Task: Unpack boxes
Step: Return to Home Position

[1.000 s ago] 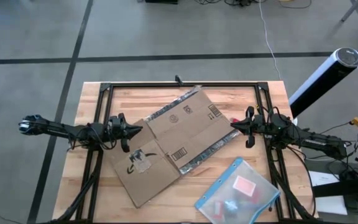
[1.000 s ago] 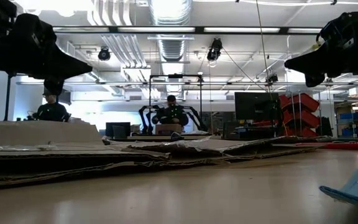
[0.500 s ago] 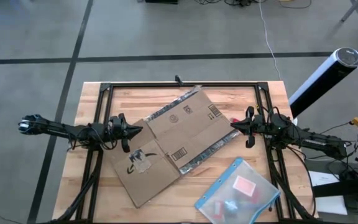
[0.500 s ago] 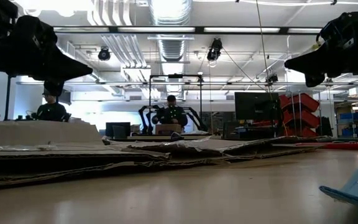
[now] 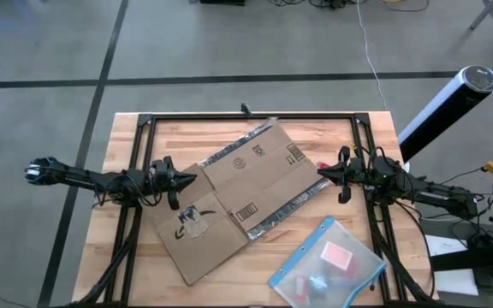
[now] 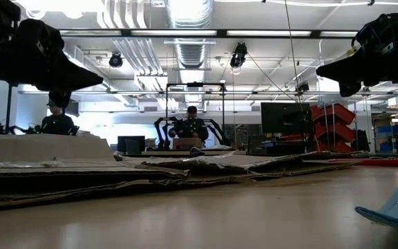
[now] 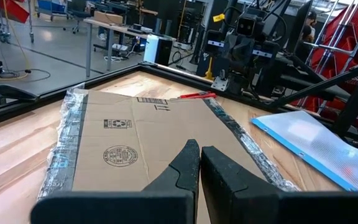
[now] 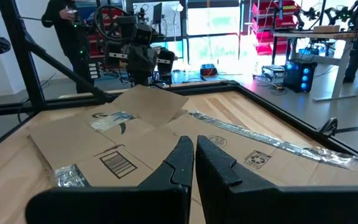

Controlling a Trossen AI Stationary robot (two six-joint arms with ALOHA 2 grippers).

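A brown cardboard box (image 5: 238,192), flattened with its flaps spread, lies flat on the wooden table (image 5: 118,137). Shiny tape strips (image 5: 288,205) run along its edges. My left gripper (image 5: 193,179) hangs shut above the box's left edge, its tips (image 7: 199,150) pointing over the cardboard (image 7: 135,134). My right gripper (image 5: 321,171) hangs shut above the box's right corner, its tips (image 8: 194,143) over the cardboard (image 8: 129,149). In the low view both grippers, left (image 6: 95,75) and right (image 6: 320,71), are well above the box (image 6: 150,173).
A clear plastic pouch with a blue edge (image 5: 328,265) lies at the table's near right. A small red tool (image 7: 197,96) lies by the box's right corner. A black frame (image 5: 251,117) runs around the table. People stand in the room beyond the table (image 6: 191,124).
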